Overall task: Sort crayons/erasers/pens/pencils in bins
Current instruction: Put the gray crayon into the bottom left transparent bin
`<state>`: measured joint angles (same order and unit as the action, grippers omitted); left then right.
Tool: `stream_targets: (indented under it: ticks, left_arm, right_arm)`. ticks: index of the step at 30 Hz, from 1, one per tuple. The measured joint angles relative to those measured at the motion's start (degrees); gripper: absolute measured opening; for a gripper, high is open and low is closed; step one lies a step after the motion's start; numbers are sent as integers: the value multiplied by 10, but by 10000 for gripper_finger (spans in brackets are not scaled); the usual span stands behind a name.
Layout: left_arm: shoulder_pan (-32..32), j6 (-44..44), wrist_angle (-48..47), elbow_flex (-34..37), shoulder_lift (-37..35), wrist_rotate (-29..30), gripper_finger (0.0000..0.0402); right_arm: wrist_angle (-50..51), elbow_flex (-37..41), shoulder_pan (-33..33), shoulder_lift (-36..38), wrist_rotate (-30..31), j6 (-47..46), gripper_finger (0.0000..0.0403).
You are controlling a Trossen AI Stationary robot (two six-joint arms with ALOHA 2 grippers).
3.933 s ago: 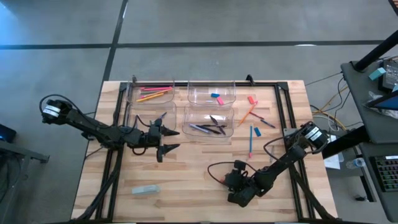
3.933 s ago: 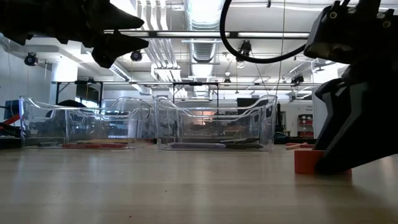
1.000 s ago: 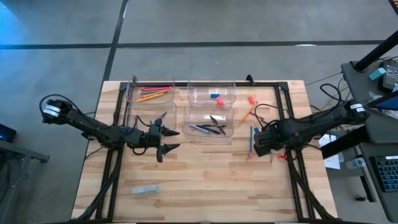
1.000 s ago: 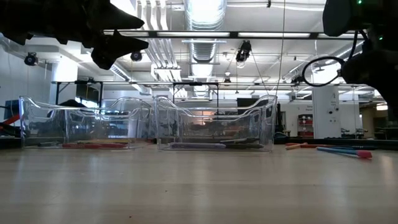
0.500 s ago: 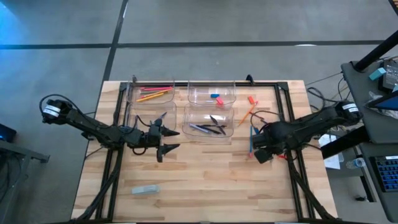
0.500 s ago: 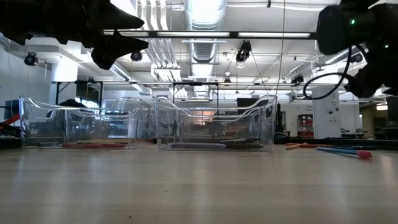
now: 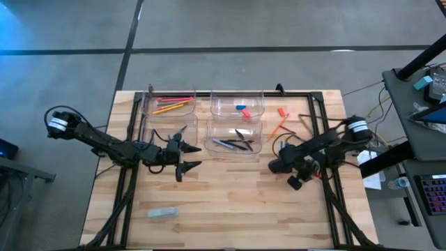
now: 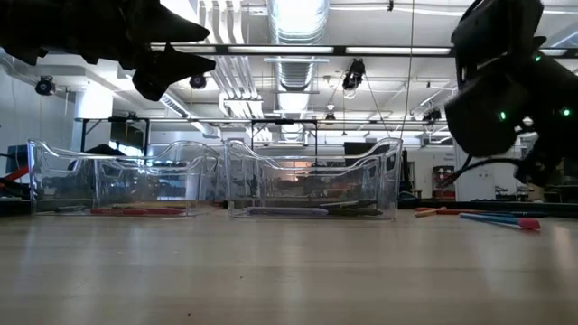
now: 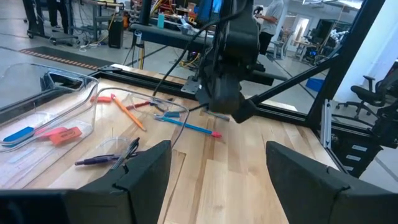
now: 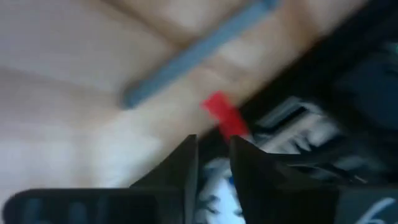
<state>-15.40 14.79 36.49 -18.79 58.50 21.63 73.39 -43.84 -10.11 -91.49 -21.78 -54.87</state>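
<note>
Four clear bins (image 7: 235, 104) stand at the table's far middle. One holds pencils (image 7: 171, 104), one erasers (image 7: 242, 109), one dark pens (image 7: 233, 143). Loose on the right lie an orange pencil (image 7: 277, 127), a red crayon (image 7: 282, 111) and a blue pencil (image 9: 189, 126). My right gripper (image 7: 279, 167) slants down over the blue pencil. Only a narrow gap shows between its fingers (image 10: 213, 168), with nothing in it. A blurred blue-grey stick (image 10: 193, 53) and a red bit (image 10: 224, 115) lie ahead of it. My left gripper (image 7: 185, 157) hovers level beside the bins, open and empty.
A black frame rail (image 7: 324, 160) runs along the table's right side, close to my right arm. A pale grey block (image 7: 162, 213) lies near the front left. Bare wood stretches across the near half of the table (image 7: 230, 209). Equipment stands beyond the right edge.
My right gripper has come up a little and toward the table's far right. It still slants down and has rolled, and it now covers part of the blue pencil in the high view. The loose sticks lie as before.
</note>
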Motion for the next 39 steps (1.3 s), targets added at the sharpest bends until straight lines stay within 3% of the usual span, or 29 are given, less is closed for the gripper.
stream_targets:
  ticks: [4, 8, 16, 29, 39]
  left_arm:
    - [0, 0, 0, 0, 0, 0, 246]
    - [0, 0, 0, 0, 0, 0, 246]
    - [0, 0, -1, 0, 0, 0, 246]
    - [0, 0, -2, 0, 0, 0, 246]
    - [0, 0, -2, 0, 0, 0, 246]
  right_arm:
    - [32, -5, 0, -56, 31, 23, 55]
    - [-16, -5, 0, -88, 38, 46, 35]
    - [-69, -8, 0, -86, 34, 36, 27]
    - [-102, -10, -2, 27, 64, -32, 27]
    - [-139, -10, -6, 164, 175, -105, 29]
